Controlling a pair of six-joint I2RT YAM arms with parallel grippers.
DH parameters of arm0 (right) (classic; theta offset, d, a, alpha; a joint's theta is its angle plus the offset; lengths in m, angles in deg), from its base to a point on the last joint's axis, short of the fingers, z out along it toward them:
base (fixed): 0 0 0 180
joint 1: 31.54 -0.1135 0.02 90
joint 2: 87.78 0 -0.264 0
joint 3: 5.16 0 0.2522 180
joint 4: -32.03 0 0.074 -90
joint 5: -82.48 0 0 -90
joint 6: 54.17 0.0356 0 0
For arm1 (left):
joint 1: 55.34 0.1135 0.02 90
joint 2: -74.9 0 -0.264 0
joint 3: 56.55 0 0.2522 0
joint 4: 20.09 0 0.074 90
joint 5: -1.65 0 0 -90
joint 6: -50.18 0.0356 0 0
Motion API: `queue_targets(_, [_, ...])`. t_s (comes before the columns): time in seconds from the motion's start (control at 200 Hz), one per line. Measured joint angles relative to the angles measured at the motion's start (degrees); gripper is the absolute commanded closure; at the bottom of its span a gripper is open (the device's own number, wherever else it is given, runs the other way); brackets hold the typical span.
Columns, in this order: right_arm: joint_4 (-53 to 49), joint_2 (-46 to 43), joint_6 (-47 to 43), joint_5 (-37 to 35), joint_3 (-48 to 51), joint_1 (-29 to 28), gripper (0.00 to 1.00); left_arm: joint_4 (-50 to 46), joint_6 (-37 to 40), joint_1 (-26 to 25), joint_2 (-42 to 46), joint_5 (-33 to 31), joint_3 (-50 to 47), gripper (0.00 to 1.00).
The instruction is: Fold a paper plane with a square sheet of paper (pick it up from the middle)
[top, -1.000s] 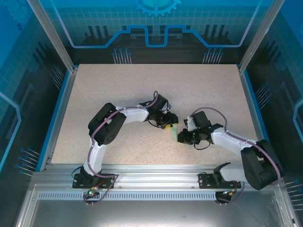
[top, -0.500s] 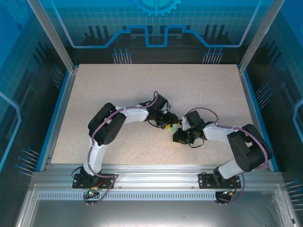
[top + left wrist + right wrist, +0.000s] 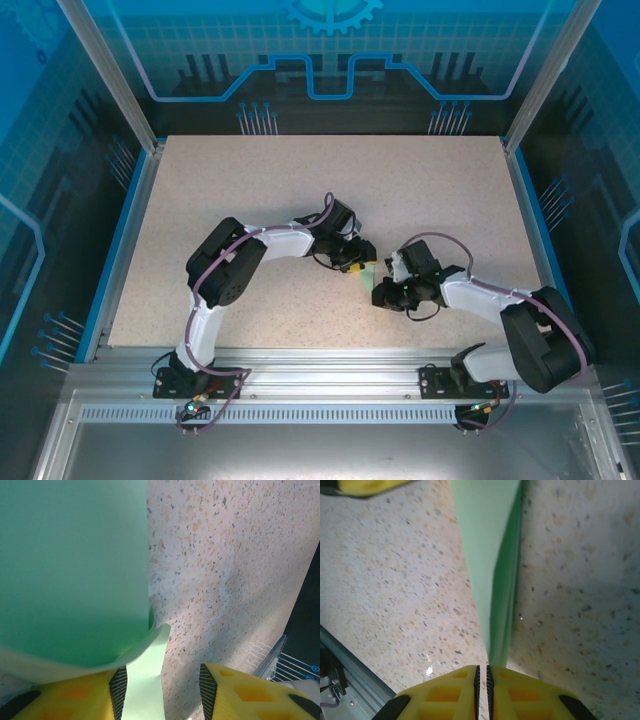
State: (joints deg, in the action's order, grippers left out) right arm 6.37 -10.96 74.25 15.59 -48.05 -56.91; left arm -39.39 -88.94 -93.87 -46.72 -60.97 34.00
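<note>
One sheet (image 3: pixel 487 555): right hand (image 3: pixel 481 672) holds nothing (left hand (image 3: pixel 162 682) agape).

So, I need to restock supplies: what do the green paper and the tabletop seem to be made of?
The green paper: thin matte paper, going by its curl and sharp layered fold. The tabletop: smooth speckled beige surface with slight sheen, probably laminate or stone-look composite; can't tell which.

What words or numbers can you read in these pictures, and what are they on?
None: no words, numbers or brand names can be read anywhere.
The green paper is plain and unmarked.
The back wall has only blue line patterns and a gear picture, with no letters.
The speckled table has no markings.
</note>
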Motion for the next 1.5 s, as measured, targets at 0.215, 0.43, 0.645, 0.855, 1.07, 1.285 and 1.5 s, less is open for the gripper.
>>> queue_targets(0.215, [5.33, 2.64, 1.95, -0.39, -3.72, 0.0, 0.85, 0.02, 0.0, 0.0, 0.0, 0.13, 0.0, 0.53])
queue_targets(0.43, [10.95, 9.97, 4.07, -0.61, -3.89, 0.0, 0.86, 0.02, 0.0, 0.0, 0.0, 0.15, 0.0, 0.53])
queue_targets(0.645, [11.32, 12.37, 3.39, -1.29, -3.89, 0.37, 0.95, -0.31, 0.04, 0.0, 0.0, 0.37, 0.37, 0.5])
queue_targets(0.855, [13.16, 13.51, 3.15, 1.01, -3.56, 1.29, 0.96, -2.34, 1.86, 0.15, 0.48, 0.33, 1.18, 0.43])
queue_targets(1.07, [14.16, 14.34, 3.15, 2.73, -3.5, 1.92, 0.96, -5.18, 4.66, 1.27, 4.68, 0.0, 1.18, 0.37])
queue_targets(1.285, [15.04, 14.95, 3.17, 3.58, -3.5, 2.16, 0.95, -3.23, 5.62, 1.57, 9.2, -0.02, -1.25, 0.37])
queue_targets(1.5, [15.82, 15.26, 3.17, 4.07, -3.5, 2.19, 0.95, -1.01, 5.55, 1.57, 8.46, 0.7, -3.45, 0.37])
